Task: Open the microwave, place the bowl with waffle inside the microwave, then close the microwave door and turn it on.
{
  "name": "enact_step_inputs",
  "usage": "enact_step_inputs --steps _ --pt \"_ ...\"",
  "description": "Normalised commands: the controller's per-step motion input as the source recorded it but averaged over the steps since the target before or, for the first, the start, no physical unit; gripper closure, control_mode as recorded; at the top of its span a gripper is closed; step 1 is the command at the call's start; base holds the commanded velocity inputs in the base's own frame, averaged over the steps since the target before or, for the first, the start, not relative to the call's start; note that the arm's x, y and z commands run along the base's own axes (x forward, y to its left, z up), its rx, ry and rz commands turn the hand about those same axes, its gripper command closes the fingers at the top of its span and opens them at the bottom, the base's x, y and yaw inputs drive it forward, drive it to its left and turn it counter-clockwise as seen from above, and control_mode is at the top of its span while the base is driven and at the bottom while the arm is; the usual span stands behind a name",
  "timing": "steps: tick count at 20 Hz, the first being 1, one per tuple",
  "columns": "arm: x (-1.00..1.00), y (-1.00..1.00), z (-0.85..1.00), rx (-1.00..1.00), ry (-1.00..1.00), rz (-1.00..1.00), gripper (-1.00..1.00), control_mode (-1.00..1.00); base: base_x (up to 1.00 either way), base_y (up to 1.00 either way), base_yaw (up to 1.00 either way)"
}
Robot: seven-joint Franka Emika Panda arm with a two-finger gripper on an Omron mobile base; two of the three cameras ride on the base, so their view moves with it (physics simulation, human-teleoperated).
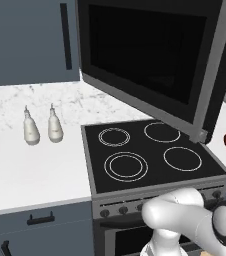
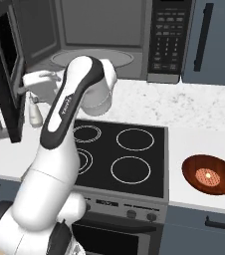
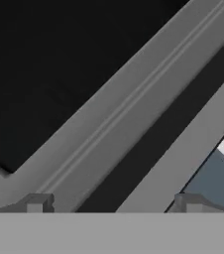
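While the microwave door hangs open over the stovetop, end effector spread wide, bowl on white counter.

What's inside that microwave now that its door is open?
The microwave cavity shows a round grey turntable with nothing on it. The robot's arm covers its front middle part. The bowl sits on the counter.

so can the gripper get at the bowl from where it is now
Probably yes. The bowl sits in the open on the counter right of the stovetop, nothing over it. The gripper is open at the microwave door, so the arm must swing back across.
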Motion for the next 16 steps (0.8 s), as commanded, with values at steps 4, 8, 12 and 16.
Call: enact_step_inputs --steps 4,8,12,16 --pt "-0.12 0.74 0.00 -0.02 0.02 0.03 -1.00 -1.00 0.00 0.00 0.00" --pt "0.00 0.55 -0.01 0.00 0.07 -0.01 -1.00 -1.00 0.00 0.00 0.00" --pt "0.00 0.49 -0.05 0.00 0.04 -0.02 -1.00 -1.00 0.00 0.00 0.00" --pt "0.00 0.51 -0.08 -0.03 0.00 -0.07 -1.00 -1.00 0.00 0.00 0.00"
